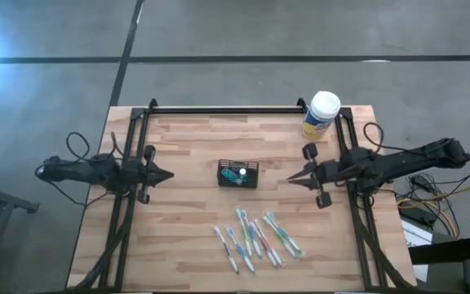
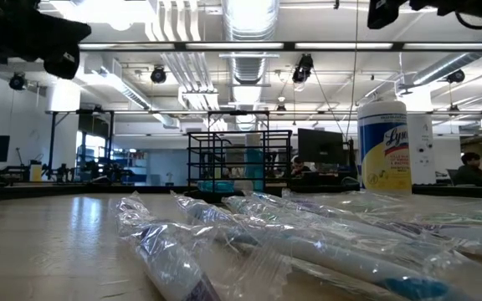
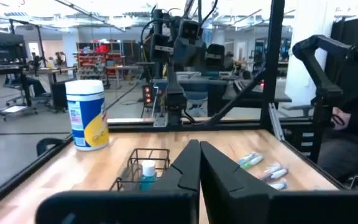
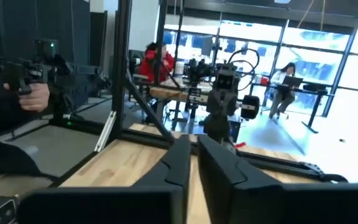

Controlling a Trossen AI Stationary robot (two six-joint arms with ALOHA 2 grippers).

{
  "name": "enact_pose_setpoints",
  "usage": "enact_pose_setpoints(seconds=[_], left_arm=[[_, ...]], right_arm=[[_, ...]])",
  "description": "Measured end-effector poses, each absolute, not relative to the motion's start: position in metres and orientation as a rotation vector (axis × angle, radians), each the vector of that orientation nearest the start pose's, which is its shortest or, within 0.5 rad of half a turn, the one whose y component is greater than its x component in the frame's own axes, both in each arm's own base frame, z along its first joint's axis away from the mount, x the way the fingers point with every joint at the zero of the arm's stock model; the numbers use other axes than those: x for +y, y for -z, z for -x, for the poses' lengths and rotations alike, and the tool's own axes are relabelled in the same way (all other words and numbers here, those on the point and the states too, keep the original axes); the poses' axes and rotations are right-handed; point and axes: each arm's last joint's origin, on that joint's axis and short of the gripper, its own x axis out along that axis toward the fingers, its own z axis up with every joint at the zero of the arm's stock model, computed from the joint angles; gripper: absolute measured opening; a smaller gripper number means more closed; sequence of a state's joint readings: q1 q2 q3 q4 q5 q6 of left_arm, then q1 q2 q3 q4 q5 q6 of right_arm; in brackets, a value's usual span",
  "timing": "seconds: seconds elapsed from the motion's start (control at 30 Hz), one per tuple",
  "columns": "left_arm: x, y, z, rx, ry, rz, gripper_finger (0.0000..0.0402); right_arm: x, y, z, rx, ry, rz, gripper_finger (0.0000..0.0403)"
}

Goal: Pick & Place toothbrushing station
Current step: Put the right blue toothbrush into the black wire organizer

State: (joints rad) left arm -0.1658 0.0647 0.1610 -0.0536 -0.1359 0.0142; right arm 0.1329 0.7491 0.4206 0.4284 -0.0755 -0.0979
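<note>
The toothbrushing station [image 1: 238,173] is a small black wire-mesh holder standing on its base at the middle of the wooden table, with a small white-and-teal thing inside; it also shows in the low view [image 2: 239,163] and the left wrist view [image 3: 143,169]. Several wrapped toothbrushes [image 1: 255,237] lie on the table near its front edge. My left gripper [image 1: 170,174] hovers shut, left of the holder, pointing level at it. My right gripper [image 1: 292,181] hovers shut, right of the holder, pointing toward it. Both grippers hold nothing.
A white-lidded canister with a yellow label [image 1: 321,114] stands at the table's far right corner. A black frame rail [image 1: 227,109] runs along the far edge, and frame bars run down both sides. People sit at desks in the room beyond the table.
</note>
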Motion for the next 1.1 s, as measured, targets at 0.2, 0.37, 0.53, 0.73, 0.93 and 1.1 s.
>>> enact_pose_setpoints(seconds=[0.2,0.37,0.53,0.73,0.93,1.1], left_arm=[[-0.009,-0.215,-0.087,-0.062,-0.039,-0.051,0.0004],[-0.008,-0.213,-0.086,-0.057,-0.065,-0.064,0.0003],[-0.007,-0.216,-0.083,-0.089,-0.074,-0.061,0.0003],[-0.007,-0.216,-0.082,-0.092,-0.058,-0.093,0.0003],[-0.008,-0.215,-0.082,-0.088,-0.022,-0.032,0.0003],[-0.009,-0.212,-0.082,-0.063,-0.018,-0.013,0.0011]], right_arm=[[0.02,-0.267,-0.151,-0.119,-0.134,0.068,0.0009],[0.018,-0.252,-0.136,-0.155,-0.129,0.04,0.0008],[0.017,-0.236,-0.124,-0.191,-0.134,-0.005,0.0008],[0.016,-0.218,-0.115,-0.226,-0.163,-0.071,0.0027],[0.016,-0.206,-0.113,-0.223,-0.175,-0.094,0.0078],[0.018,-0.196,-0.114,-0.178,-0.228,-0.11,0.0096]])
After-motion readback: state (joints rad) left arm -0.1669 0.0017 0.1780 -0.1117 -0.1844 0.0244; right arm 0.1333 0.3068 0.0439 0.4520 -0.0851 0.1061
